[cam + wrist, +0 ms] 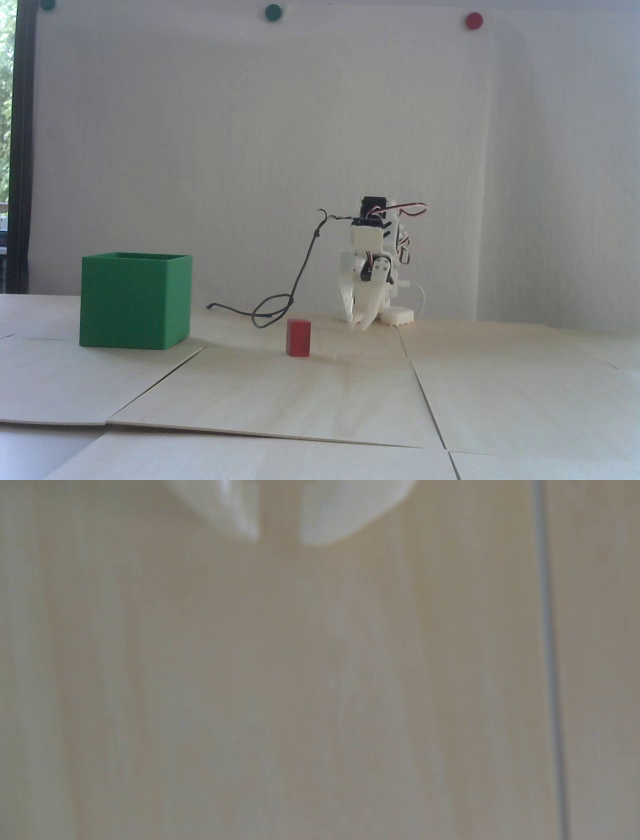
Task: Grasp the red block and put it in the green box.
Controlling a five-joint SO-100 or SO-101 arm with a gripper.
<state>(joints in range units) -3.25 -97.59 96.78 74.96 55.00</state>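
The red block [298, 338] stands upright on the pale wooden table, apart from everything else. The green box [135, 300] stands to its left in the fixed view, with its open top facing up. My white gripper [361, 324] points down at the table, behind and to the right of the block and not touching it. Its jaws are drawn together with only a narrow slit between the tips, and they hold nothing. The wrist view shows the blurred fingertips [239, 518] over bare wood [311, 687]. Neither the block nor the box appears there.
A black cable [280, 305] loops on the table between the box and the arm. A white part [397, 316] lies by the arm's base. Seams [425, 395] run between the wooden panels. A white wall stands behind, with round green and red dots [473, 20].
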